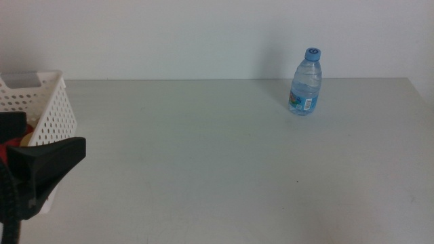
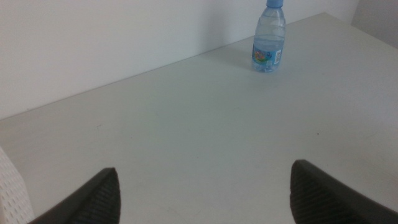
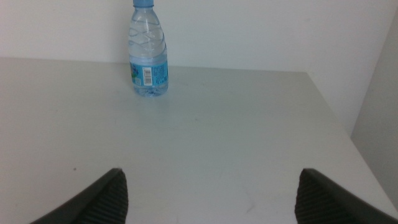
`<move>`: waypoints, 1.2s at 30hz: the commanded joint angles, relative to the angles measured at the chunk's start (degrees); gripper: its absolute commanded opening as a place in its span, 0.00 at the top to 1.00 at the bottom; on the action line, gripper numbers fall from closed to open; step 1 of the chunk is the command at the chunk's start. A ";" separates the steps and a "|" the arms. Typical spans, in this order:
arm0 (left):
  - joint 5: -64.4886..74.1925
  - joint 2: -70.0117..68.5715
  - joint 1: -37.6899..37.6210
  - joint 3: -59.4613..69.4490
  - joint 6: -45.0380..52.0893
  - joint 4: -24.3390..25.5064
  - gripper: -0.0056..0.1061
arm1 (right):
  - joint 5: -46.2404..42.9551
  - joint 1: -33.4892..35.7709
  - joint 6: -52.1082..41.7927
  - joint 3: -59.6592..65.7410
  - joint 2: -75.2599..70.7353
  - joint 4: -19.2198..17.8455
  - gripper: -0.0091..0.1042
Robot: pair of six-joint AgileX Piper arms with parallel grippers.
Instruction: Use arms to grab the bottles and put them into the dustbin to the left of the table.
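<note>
Far back on pale grey desk (image 1: 224,176): clear plastic bottle with blue cap (image 1: 306,82), upright, probably light, slippery; best taken mid-body. Left claw (image 2: 202,193) and right claw (image 3: 211,196) both spread, empty.

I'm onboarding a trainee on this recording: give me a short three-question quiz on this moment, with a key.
1. True or false: the clear bottle stands upright on the table.
2. Where is the dustbin? A) far right corner B) left edge of the table C) centre
3. Fill in: the jaws of the left gripper and the right gripper are both ____ and hold nothing.

Key: 1 true. 2 B. 3 open. The left gripper sits near the dustbin, far from the bottle; the right arm is out of the middle view, its wrist camera facing the bottle.
</note>
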 commanded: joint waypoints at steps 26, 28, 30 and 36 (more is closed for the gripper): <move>-4.56 0.02 -0.39 -1.53 -0.73 0.01 0.11 | -76.97 0.10 4.90 -9.99 58.82 -3.93 0.09; -4.56 0.02 -0.39 -1.53 -0.73 0.01 0.11 | -83.73 0.10 5.72 -9.99 64.47 -3.88 0.09; -4.56 0.02 -0.39 -1.53 -0.73 0.01 0.11 | -88.70 0.10 5.86 -10.13 69.36 -3.76 0.09; -4.56 0.02 -0.39 -1.53 -0.73 0.01 0.11 | -87.96 0.10 7.22 -16.69 81.74 -4.56 0.09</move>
